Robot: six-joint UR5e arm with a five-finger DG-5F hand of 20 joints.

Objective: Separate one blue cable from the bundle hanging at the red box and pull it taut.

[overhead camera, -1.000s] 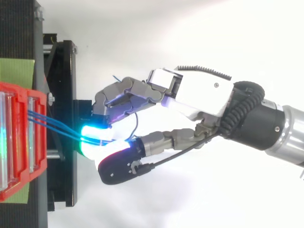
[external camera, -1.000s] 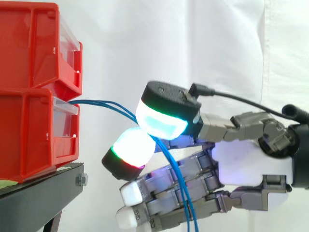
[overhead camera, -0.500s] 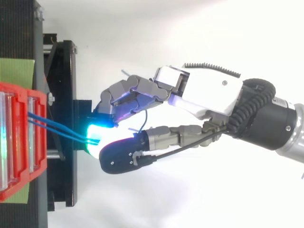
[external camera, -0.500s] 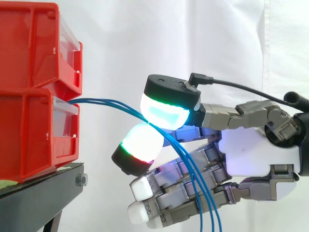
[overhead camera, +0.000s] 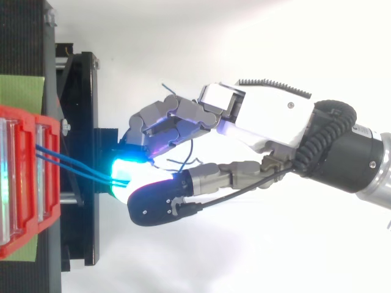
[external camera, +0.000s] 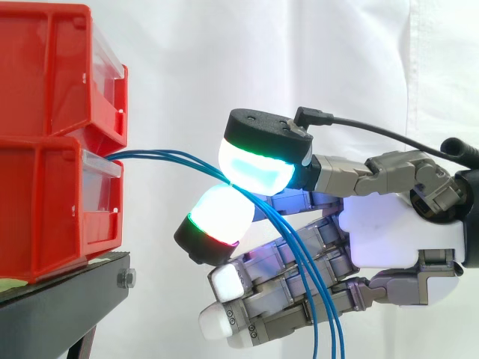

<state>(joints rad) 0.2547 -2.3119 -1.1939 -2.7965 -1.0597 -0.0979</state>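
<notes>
Several thin blue cables [external camera: 168,158] run out of the lower red box [external camera: 56,206] and span the gap to my hand [external camera: 389,239]. They pass between two glowing fingertips [external camera: 258,168], a cyan one above and a white one below, which pinch them. Past the pinch the blue cables [external camera: 310,277] hang down across the curled fingers. From above, the cables [overhead camera: 76,168] leave the red box [overhead camera: 27,183] and reach the glowing pads of my hand [overhead camera: 269,119]. Whether one cable or the whole bundle is pinched I cannot tell.
A second red box [external camera: 52,71] is stacked on the lower one. Both sit on a black stand [external camera: 60,299] at the left, with a white curtain [external camera: 314,67] behind. Open space lies between the stand and the hand.
My hand has drawn back to the right with the cables pinched. More cable strands now hang in front of the curled fingers, and loose ends hang below the hand.
</notes>
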